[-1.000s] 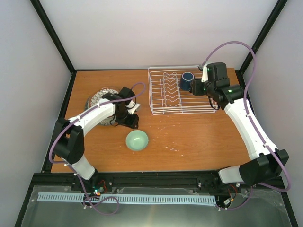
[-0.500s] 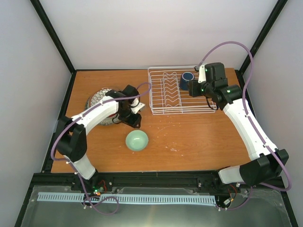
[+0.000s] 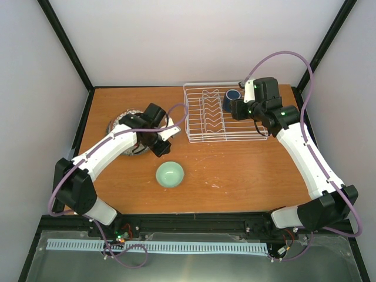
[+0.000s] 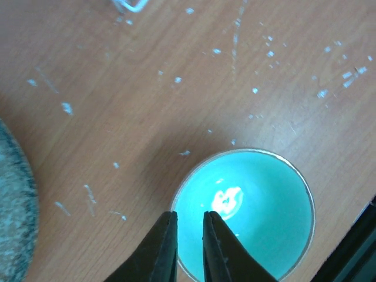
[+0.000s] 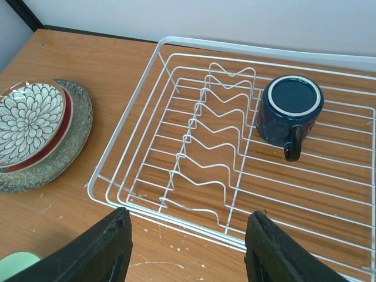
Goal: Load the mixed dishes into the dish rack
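Bright, even light casts soft shadows; white glare gleams inside the green bowl.

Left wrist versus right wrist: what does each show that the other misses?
Only the left wrist: the nearly shut left gripper over the small pale green bowl's rim. Only the right wrist: the dark blue mug inside the white wire dish rack, the petal-patterned plate, the open right gripper. Both: the bowl, a rack corner, the large speckled grey plate, the wooden table.
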You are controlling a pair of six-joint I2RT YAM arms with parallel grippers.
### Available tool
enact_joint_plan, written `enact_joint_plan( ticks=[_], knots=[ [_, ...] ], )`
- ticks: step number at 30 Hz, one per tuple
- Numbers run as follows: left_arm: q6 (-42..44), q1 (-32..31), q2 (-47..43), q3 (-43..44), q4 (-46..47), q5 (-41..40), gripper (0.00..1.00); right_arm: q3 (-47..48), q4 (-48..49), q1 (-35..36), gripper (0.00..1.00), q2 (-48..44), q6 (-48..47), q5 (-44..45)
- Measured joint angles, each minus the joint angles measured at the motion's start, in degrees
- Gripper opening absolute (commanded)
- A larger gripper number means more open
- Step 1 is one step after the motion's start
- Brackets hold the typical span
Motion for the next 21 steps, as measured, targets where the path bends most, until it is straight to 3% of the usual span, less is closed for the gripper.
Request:
enact_joint_plan(
  ticks=[12, 21],
  knots=[
    [3.7, -0.1, -9.4, -11.3, 4.0, 4.2, 0.24, -0.5, 1.2, 0.0, 0.54, 0.0, -0.1, -1.2],
    [4.9, -0.1, -7.2, -14.1, 6.3, 4.7, 0.27, -0.9, 1.7, 0.0, 0.54, 0.0, -0.1, -1.3]
  ],
)
